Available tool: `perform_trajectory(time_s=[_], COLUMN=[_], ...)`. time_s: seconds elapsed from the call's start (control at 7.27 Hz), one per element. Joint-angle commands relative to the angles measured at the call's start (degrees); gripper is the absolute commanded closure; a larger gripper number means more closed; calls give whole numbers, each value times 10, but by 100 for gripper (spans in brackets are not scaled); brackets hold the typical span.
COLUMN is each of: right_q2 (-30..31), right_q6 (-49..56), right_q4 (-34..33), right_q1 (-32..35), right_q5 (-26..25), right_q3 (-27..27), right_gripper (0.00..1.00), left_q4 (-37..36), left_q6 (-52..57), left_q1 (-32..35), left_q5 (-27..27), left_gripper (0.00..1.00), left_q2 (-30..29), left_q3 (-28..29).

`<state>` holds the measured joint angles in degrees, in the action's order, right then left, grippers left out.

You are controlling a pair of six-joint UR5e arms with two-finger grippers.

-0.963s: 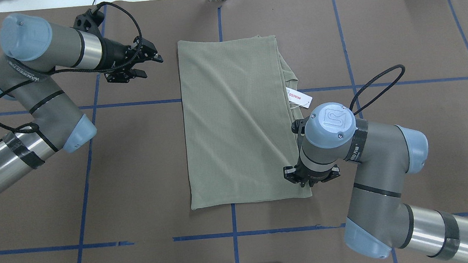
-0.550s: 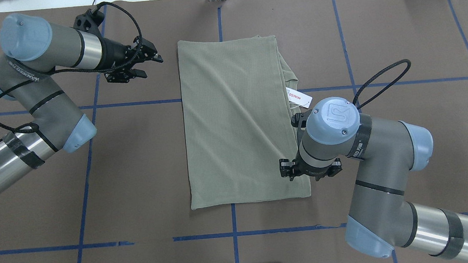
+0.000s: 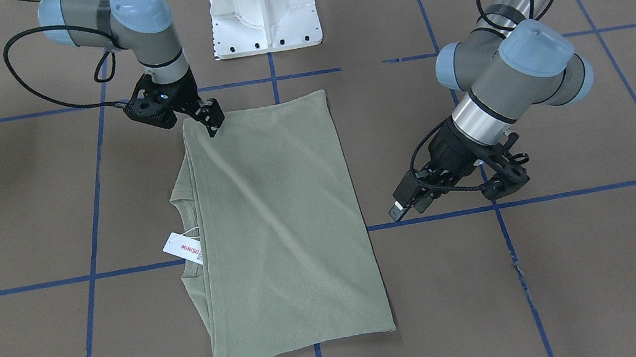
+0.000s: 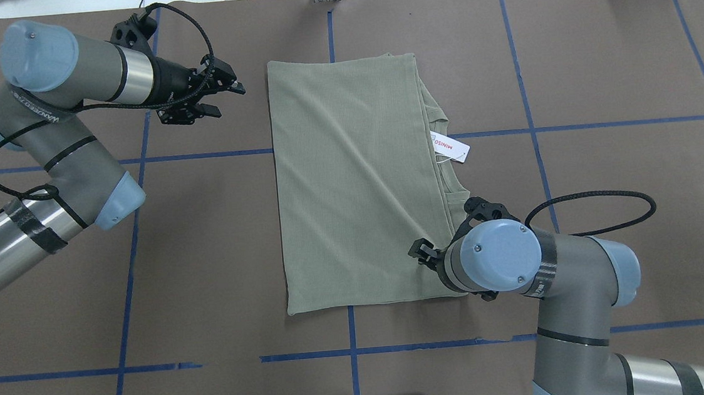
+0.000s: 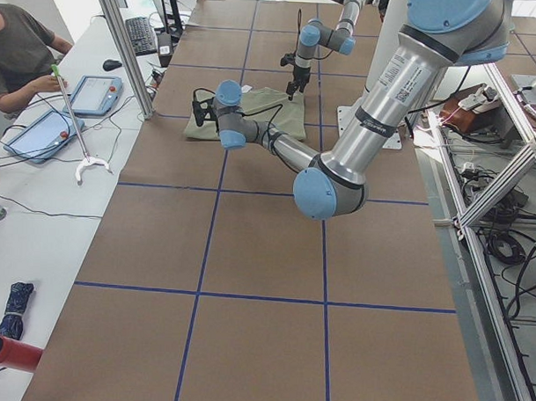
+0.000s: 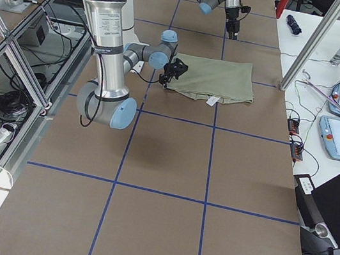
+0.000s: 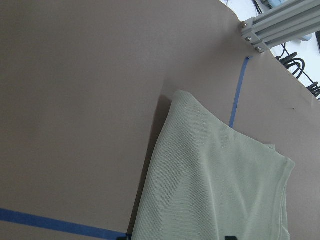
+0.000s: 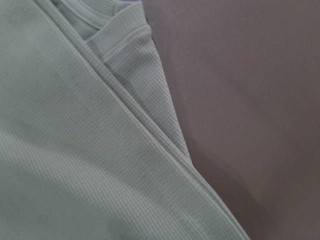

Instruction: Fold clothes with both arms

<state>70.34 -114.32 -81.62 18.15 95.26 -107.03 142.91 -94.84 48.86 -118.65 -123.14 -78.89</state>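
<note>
Plainly, the shirt (image 3: 280, 221) lies flat on the table (image 3: 558, 294), folded into a long rectangle, with its collar and tag (image 3: 183, 247) poking out past one long edge. In the front view the right gripper (image 3: 212, 120) sits low at the shirt's robot-side corner on that collar edge, wrist bent steeply down. It is likely placed there to take the corner for the next fold. Its jaws look parted, with no cloth pinched between them. The left gripper (image 3: 408, 203) hangs well off the shirt's opposite long edge, forearm slanting down, jaws apart and empty, probably standing by. Overhead, the right wrist covers that corner and one finger (image 4: 419, 253) shows over the cloth. The left gripper there points at the shirt from beside its far end. Both side views show the shirt too small to add anything about the jaws. The left wrist camera looks across bare table at the shirt's far corner. The right wrist camera is close over stacked hems (image 8: 150, 130) at the shirt's edge. These lie flat, which suggests nothing is lifted yet.
</note>
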Motion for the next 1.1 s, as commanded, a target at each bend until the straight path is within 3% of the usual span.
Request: perform_trajectory(time_s=[0.0,0.14,0.28,0.41,0.96], right_q2=[3,2,3,3,0], right_q6=[-20,-21,-27,-26,-18], right_q4=[8,8,8,8,4], right_q1=[-9,-9,-7,-4,7], right_q5=[-10,-10,-10,-10,-5], right_q3=[4,6,6,5,2], right_gripper=[5,20,65,100,100], left_q4=[0,0,0,0,0], left_q6=[0,0,0,0,0], left_q1=[-1,0,0,0,0], left_q5=[1,1,1,1,3], left_gripper=[29,29,29,29,29], left_q2=[0,0,0,0,1], left_q3=[0,0,0,-1,0])
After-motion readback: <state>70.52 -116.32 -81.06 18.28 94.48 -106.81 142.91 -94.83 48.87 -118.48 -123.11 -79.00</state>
